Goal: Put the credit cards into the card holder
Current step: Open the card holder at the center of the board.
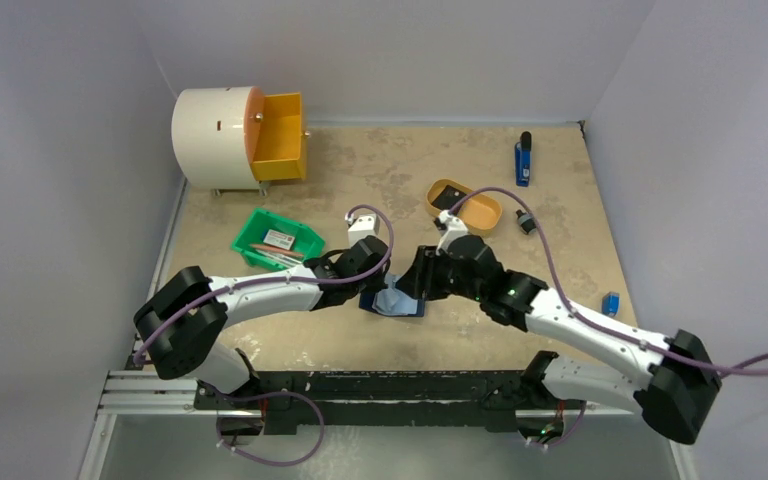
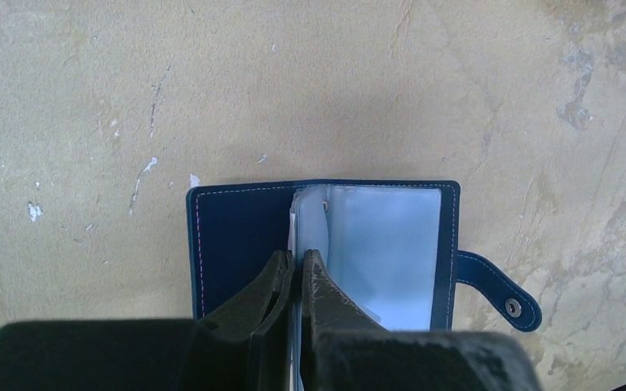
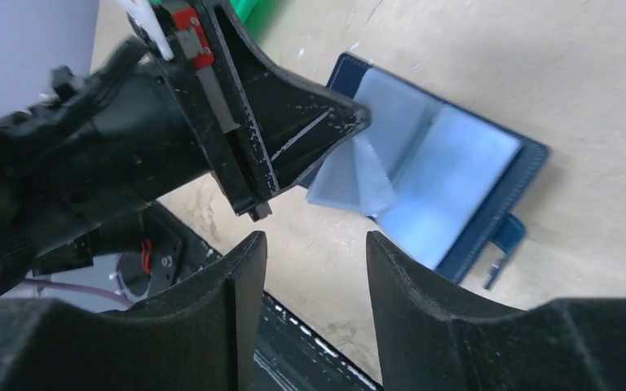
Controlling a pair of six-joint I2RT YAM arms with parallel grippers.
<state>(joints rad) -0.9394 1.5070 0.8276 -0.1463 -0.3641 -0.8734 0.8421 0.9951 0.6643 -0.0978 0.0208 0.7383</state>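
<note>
The navy-blue card holder (image 2: 232, 236) lies open on the table, its clear sleeves (image 2: 387, 244) fanned up and its snap tab (image 2: 493, 285) to the right. It also shows in the top view (image 1: 397, 303) and in the right wrist view (image 3: 456, 175). My left gripper (image 2: 297, 262) is shut on one clear sleeve at the fold. My right gripper (image 3: 316, 244) is open and empty, hovering above the holder's far part and facing the left gripper (image 3: 293, 138). Pencils or pens and a small white box lie in the green bin (image 1: 251, 232).
A mustard-yellow oval tray (image 1: 480, 212) stands behind the right arm. A white drum (image 1: 215, 135) with an orange drawer (image 1: 280, 150) is at the back left. A blue tool (image 1: 523, 160), a small black item (image 1: 525, 222) and a small blue item (image 1: 611, 303) lie to the right.
</note>
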